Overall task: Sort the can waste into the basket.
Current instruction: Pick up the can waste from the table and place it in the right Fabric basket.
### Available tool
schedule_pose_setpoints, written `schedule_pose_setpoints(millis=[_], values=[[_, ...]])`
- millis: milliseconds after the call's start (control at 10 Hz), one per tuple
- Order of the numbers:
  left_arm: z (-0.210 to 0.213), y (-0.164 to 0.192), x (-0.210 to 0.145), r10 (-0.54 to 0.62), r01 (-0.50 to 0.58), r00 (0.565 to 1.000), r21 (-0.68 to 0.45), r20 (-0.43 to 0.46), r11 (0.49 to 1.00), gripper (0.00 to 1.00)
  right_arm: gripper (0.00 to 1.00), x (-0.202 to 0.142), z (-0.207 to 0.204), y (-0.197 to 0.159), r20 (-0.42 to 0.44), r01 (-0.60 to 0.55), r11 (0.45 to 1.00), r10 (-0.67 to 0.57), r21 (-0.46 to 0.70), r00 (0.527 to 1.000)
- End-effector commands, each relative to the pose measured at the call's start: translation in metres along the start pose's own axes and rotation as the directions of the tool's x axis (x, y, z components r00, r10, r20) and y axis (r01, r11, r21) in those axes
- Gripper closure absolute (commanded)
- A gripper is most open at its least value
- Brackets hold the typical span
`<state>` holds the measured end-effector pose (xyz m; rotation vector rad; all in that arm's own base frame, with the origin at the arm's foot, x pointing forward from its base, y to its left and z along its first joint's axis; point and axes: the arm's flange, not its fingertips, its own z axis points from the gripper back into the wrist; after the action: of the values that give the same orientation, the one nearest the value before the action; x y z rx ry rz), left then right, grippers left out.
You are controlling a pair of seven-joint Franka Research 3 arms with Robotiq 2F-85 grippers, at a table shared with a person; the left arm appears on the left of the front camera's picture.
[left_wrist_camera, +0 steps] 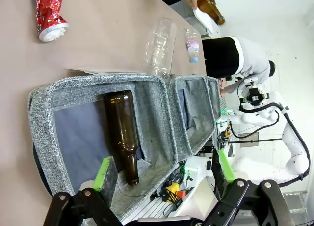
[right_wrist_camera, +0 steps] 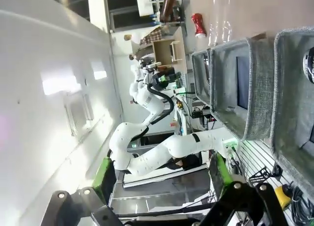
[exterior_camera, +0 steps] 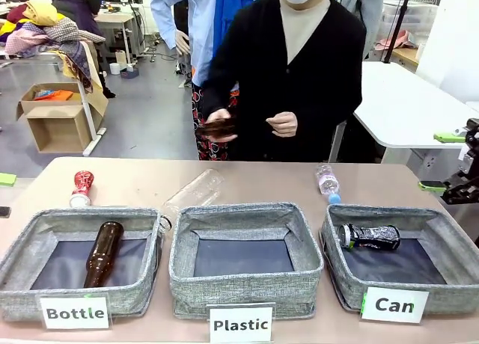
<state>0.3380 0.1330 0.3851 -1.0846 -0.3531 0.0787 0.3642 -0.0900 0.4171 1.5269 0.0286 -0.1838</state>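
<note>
Left gripper (left_wrist_camera: 164, 168): fingers are standing wide apart and gripping nothing; it is hanging to the left of the bin labelled "Bottle" (exterior_camera: 127, 303), which is sitting at the near left corner of the desk (exterior_camera: 254, 181).

Right gripper (right_wrist_camera: 162, 173): fingers are also standing wide apart with nothing between them; it is hanging by the desk's right edge.

Three grey bins are sitting in a row along the desk's near edge. A brown bottle (exterior_camera: 102, 253) is lying in the left one. The bin labelled "Plastic" (exterior_camera: 247, 288) is sitting in the middle. The basket (exterior_camera: 449, 299), labelled "Can", is sitting at the near right corner, and the black can (exterior_camera: 369, 237) is lying on its side inside it, towards the far wall.

The red can (exterior_camera: 81, 188) is lying on the desk just beyond the far left corner of the left bin, outside every bin. A clear bottle (exterior_camera: 193, 194) is lying beyond the gap between the left and middle bins. A small bottle (exterior_camera: 328, 184) is lying just beyond the basket.

A person (exterior_camera: 299, 75) is standing at the far edge, holding a second brown bottle (left_wrist_camera: 212, 9) in one hand
</note>
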Motion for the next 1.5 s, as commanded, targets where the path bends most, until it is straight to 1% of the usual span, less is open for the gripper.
schedule_pose_setpoints(millis=[0, 300, 400, 500, 600, 700, 800, 900, 1000, 1100, 1300, 1400], values=[[0.002, 0.0, -0.001, -0.003, 0.003, 1.0, 0.0, 0.002, 1.0, 0.0, 0.0, 0.003, 0.006, 0.001, -0.007, -0.021, 1.0, 0.021, -0.001, 1.0], [0.0, 0.0, 0.0, 0.0, 0.0, 1.0, 0.0, 0.0, 1.0, 0.0, 0.0, 0.003, 0.006, 0.001, -0.007, -0.021, 1.0, 0.021, -0.001, 1.0], [0.048, -0.014, -0.014, -0.052, 0.053, 0.997, -0.018, 0.062, 0.998, 0.0, 0.0, 0.003, 0.006, 0.001, -0.007, -0.021, 1.0, 0.021, -0.001, 1.0], [0.083, -0.018, -0.015, -0.079, 0.084, 0.996, -0.097, 0.049, 0.992, 0.0, 0.0, 0.003, 0.006, 0.001, -0.007, -0.021, 1.0, 0.021, -0.001, 1.0], [0.107, -0.014, -0.013, -0.044, 0.055, 0.994, -0.116, 0.101, 0.992, 0.0, 0.0, 0.003, 0.006, 0.001, -0.007, -0.021, 1.0, 0.021, -0.001, 1.0], [0.121, -0.006, -0.016, -0.06, 0.074, 0.995, -0.191, 0.076, 0.979, 0.0, 0.0, 0.003, 0.006, 0.001, -0.007, -0.021, 1.0, 0.021, -0.001, 1.0], [0.132, 0.003, -0.021, -0.041, 0.065, 0.993, -0.23, 0.11, 0.971, 0.0, 0.0, 0.003, 0.006, 0.001, -0.007, -0.021, 1.0, 0.021, -0.001, 1.0], [0.143, 0.01, -0.028, -0.066, 0.097, 0.991, -0.293, 0.115, 0.951, 0.0, 0.0, 0.003, 0.006, 0.001, -0.007, -0.021, 1.0, 0.021, -0.001, 1.0], [0.151, 0.016, -0.035, -0.048, 0.099, 0.985, -0.319, 0.164, 0.942, 0.0, 0.0, 0.003, 0.006, 0.001, -0.007, -0.021, 1.0, 0.021, -0.001, 1.0], [0.152, 0.021, -0.041, -0.038, 0.098, 0.982, -0.328, 0.184, 0.94, 0.0, 0.0, 0.003, 0.006, 0.001, -0.007, -0.021, 1.0, 0.021, -0.001, 1.0], [0.151, 0.017, -0.046, -0.025, 0.089, 0.977, -0.301, 0.212, 0.949, 0.0, 0.0, 0.003, 0.006, 0.001, -0.007, -0.021, 1.0, 0.021, -0.001, 1.0], [0.146, 0.006, -0.044, -0.031, 0.086, 0.978, -0.264, 0.206, 0.961, 0.0, 0.0, 0.003, 0.006, 0.001, -0.007, -0.021, 1.0, 0.021, -0.001, 1.0]])
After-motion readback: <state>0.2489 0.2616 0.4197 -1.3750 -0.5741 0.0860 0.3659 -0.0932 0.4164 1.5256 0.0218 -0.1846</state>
